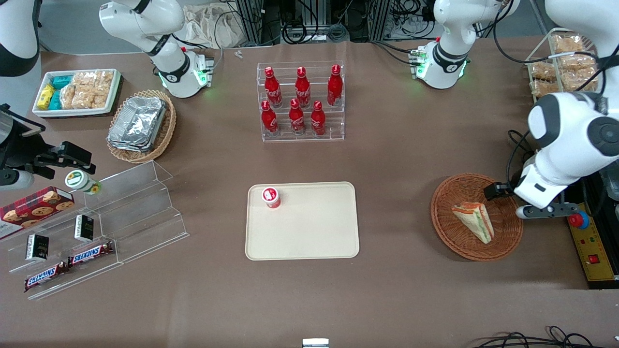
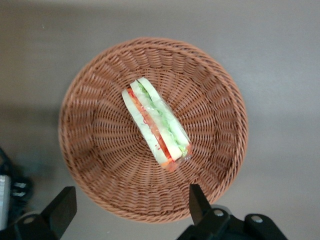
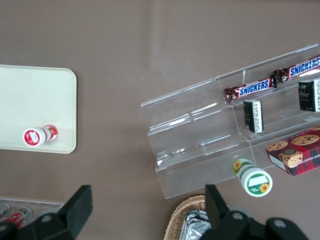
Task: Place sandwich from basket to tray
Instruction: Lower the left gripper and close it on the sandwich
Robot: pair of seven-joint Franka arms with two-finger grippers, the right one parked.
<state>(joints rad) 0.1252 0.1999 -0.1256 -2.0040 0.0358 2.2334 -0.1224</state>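
Currently, my gripper [image 2: 127, 212] hangs above the basket [image 2: 95, 165] with its jaws spread wide and nothing between them. The sandwich [image 2: 156, 126] lies in the middle of the basket, on its side, untouched by either fingertip [image 2: 197, 200]. In the front view the gripper [image 1: 503, 191] sits over the basket [image 1: 452, 193] rim at the working arm's end of the table [image 1: 411, 290]. The tray [image 1: 314, 232] rests well apart from the basket, toward the table's middle, and carries only a small red cup [image 1: 271, 197] near one corner. Task status: no step is completed. Remaining, by my judgement: descend, close on the sandwich [image 1: 474, 221], lift, carry it to the tray, release on bare tray surface.
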